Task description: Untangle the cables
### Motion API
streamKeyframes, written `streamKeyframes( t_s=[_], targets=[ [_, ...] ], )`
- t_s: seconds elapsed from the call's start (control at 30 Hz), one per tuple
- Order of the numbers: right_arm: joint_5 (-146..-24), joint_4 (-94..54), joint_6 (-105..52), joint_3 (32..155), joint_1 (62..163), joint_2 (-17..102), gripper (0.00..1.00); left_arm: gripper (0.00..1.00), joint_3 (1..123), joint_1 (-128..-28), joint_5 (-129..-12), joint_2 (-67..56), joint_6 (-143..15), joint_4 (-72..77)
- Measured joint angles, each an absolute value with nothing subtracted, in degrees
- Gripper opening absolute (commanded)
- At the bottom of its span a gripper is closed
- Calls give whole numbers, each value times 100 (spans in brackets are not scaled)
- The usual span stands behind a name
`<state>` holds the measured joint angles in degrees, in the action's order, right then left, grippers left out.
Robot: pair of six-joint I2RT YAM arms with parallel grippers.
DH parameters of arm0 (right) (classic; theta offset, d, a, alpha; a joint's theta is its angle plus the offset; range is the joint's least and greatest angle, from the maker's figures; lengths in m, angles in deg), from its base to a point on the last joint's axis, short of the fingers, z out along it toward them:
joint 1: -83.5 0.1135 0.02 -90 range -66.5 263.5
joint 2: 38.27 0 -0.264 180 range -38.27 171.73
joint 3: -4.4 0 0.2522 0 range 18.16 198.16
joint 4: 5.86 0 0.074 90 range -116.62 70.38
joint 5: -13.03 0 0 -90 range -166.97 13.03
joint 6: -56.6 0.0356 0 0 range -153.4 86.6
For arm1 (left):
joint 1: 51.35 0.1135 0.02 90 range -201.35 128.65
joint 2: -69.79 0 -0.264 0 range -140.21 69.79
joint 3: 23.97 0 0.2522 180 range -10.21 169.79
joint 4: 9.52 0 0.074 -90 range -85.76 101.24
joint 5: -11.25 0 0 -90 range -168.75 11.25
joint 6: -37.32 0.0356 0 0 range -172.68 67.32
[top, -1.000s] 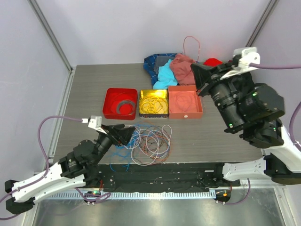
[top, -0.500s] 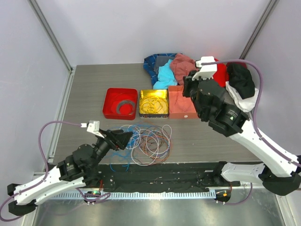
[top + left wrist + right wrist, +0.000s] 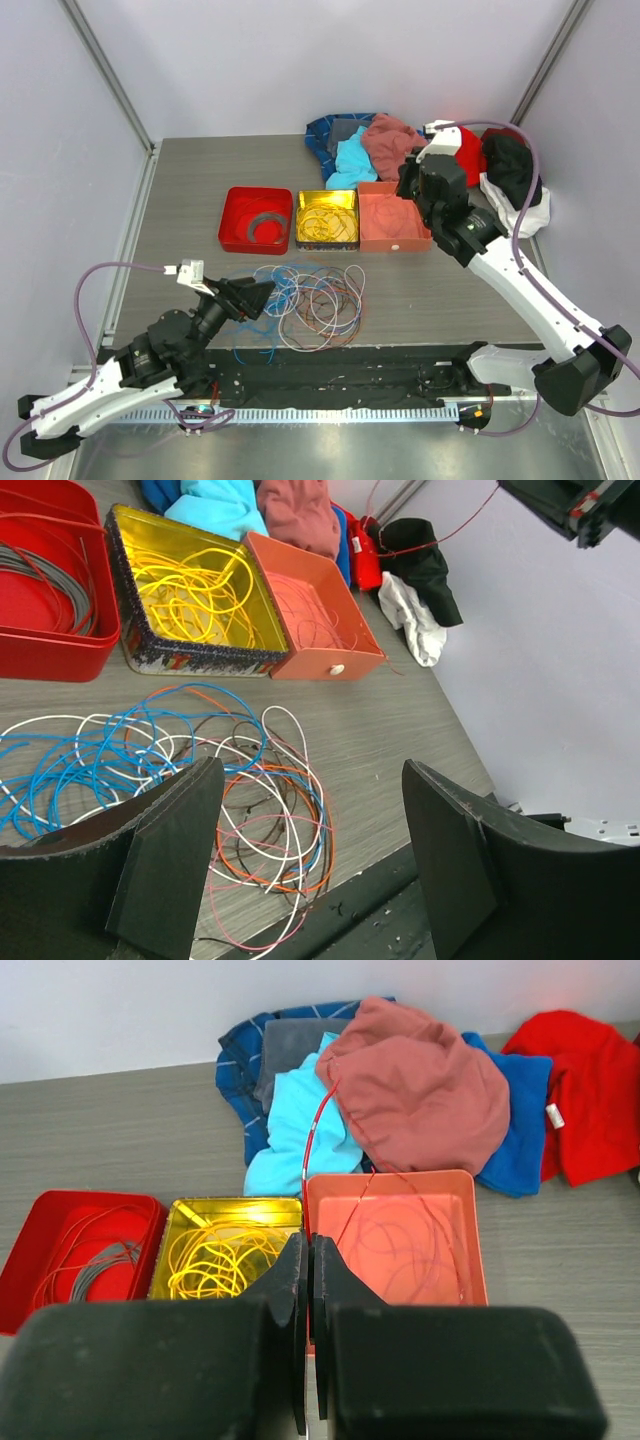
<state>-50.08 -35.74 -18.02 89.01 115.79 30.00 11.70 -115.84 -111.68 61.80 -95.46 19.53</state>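
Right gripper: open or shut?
The right gripper is shut on the red cable: jaws meet, cable rising from between them.

**Matt Grain, Glossy Tin, Soft Cloth**

Below the left gripper's (image 3: 312,780) matt black, grainy jaws, smooth plastic-sheathed cables (image 3: 250,780) lie on a matt grey wood-grain table (image 3: 400,720). Beyond the right gripper's (image 3: 308,1245) jaws: a glossy yellow metal tray (image 3: 235,1203) and soft cloth clothes (image 3: 420,1090).

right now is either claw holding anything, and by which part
A thin red cable, pinched somewhere along its length by the right claw; the left claw is open, empty.
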Motion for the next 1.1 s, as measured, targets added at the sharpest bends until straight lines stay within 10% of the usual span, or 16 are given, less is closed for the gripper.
streamKeyframes(
  t_s=[1.1],
  targets=[
    [-5569,-2280,-1315,6914,11100,3374,1,76,969,-11584,-11140,6053,-9667,2073]
  ],
)
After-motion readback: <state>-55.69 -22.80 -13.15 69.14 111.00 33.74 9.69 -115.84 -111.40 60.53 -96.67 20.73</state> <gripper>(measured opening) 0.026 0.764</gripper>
